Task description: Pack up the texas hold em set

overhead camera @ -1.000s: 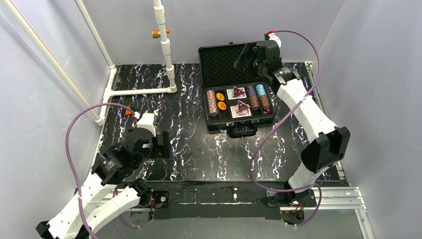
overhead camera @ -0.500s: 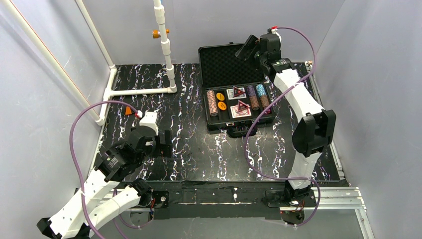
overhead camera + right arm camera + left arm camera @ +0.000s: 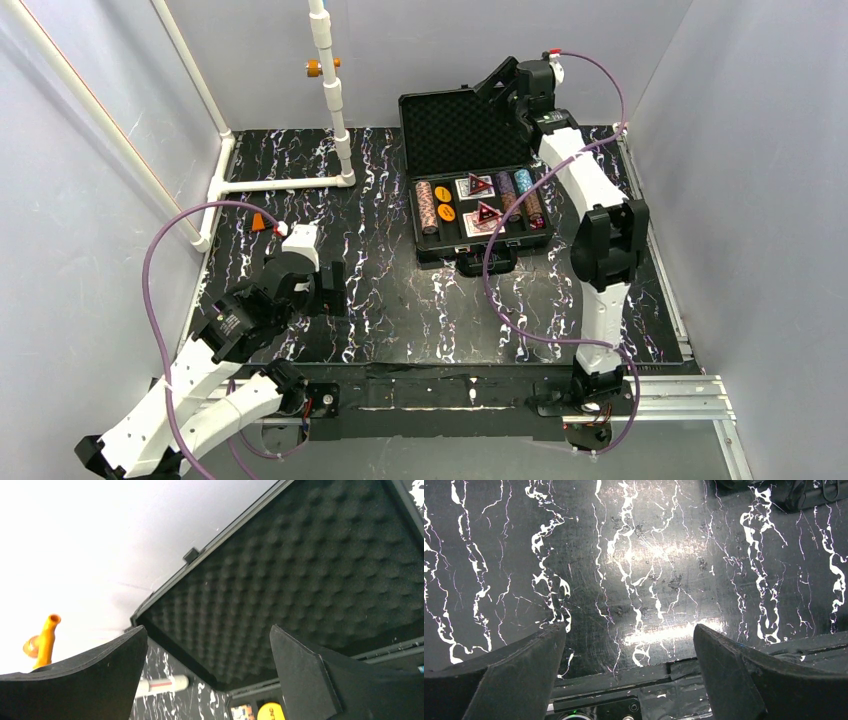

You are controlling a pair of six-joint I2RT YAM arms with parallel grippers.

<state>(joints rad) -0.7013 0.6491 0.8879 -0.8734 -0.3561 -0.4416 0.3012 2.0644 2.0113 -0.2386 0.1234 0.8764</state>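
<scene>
Left gripper point(image 3: 328, 290): jaws wide, empty, low over mat point(image 3: 400, 310); barely drifted this last second (idle, by the look).

Case point(image 3: 480, 247): back centre of mat, lid point(image 3: 450, 130) up, foam showing. Chips point(image 3: 428, 207), decks point(image 3: 483, 224), discs point(image 3: 444, 203), triangles point(image 3: 481, 185) all seated in tray.

Right gripper point(image 3: 497, 80): the mover. Climbed from lid's right side to top right corner, jaws wide, holding nothing, facing foam.

Read: contents packed; arm lining up to push lid down. Shutting not yet begun.

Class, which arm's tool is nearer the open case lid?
Right. The right tool is up at the lid's top right edge; the left tool hangs over the mat, far off to the lid's front left.
</scene>
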